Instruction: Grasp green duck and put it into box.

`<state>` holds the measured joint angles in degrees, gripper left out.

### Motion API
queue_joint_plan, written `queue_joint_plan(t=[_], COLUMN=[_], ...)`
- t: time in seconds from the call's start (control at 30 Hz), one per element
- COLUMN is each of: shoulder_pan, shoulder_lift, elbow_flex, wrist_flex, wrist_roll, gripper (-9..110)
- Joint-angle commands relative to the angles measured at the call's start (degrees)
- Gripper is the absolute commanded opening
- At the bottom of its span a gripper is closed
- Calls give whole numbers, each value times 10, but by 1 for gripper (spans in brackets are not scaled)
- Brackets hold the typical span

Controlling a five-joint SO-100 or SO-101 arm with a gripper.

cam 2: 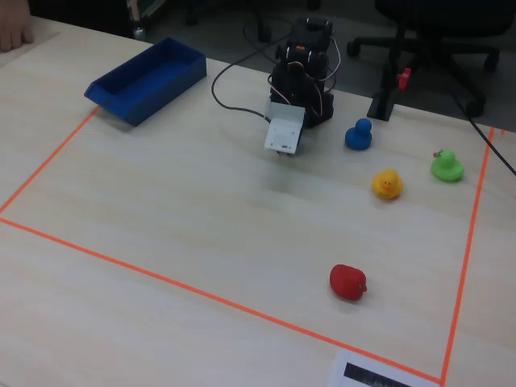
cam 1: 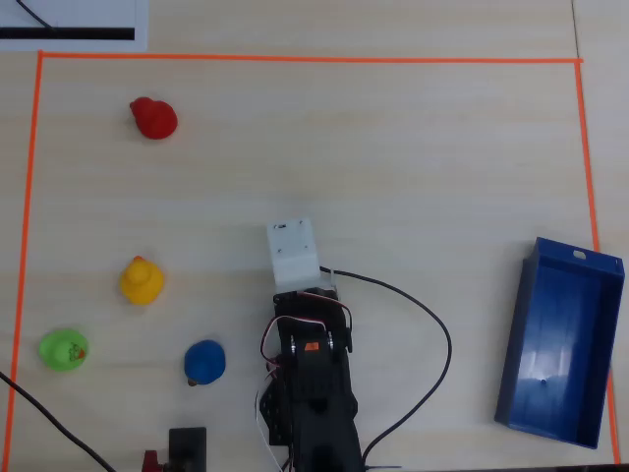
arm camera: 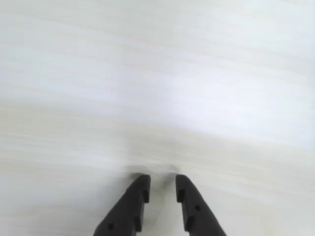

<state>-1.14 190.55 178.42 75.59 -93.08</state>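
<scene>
Wrist view | claw (arm camera: 162,183) narrow gap, empty | arm folded, pointing down at table (arm camera: 157,73)

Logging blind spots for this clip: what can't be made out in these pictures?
- Claw: only its black tips show in the wrist view; the white wrist housing hides it in the overhead view.
- Small bright-green rubber duck: absent from the wrist view.
- Long dark-blue plastic tray: absent from the wrist view.

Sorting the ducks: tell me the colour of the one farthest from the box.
Green: the green duck, clearest in the overhead view.
</scene>
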Motion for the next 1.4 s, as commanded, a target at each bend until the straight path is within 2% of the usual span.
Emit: queue_joint_plan(t=[0.0, 0.6, 1.0, 1.23, 1.37], shoulder_pan=[-4, -12, -43, -192, -299], shoulder_lift=[-8, -8, -9, -142, -243], elbow_flex=[-2, -2, -4, -179, -359], wrist_flex=[15, 16, 0, -86, -9], wrist_roll=[2, 6, -12, 7, -12], gripper=[5, 5, 0, 0, 4])
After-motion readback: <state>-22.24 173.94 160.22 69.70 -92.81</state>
